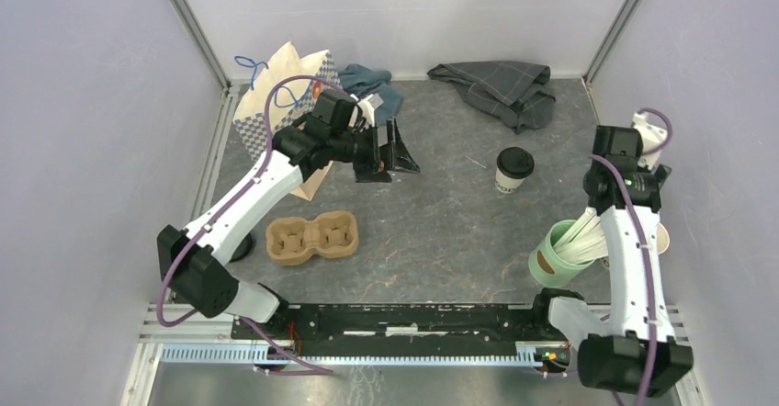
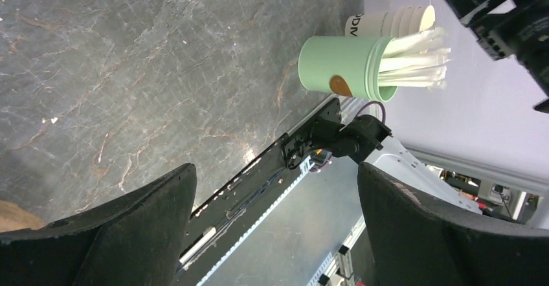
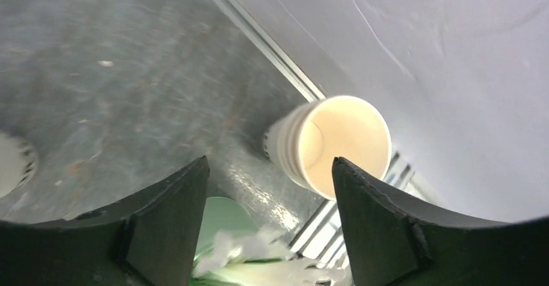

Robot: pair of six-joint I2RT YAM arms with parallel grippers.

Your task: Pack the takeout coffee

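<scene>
The takeout coffee, a small white cup with a black lid, stands upright on the grey tabletop right of centre, with neither gripper touching it. My left gripper hovers to its left near the paper bag; the wrist view shows this gripper open and empty, looking across the table. In the right wrist view my right gripper is open with nothing between its fingers, above the lidless white cups and the mint-green cup. The coffee shows in part at the left edge of the right wrist view.
A tan two-slot cup carrier lies front left. A patterned paper bag stands at the back left with a blue cloth beside it. A grey cloth lies at the back. The mint-green cup of sticks stands front right.
</scene>
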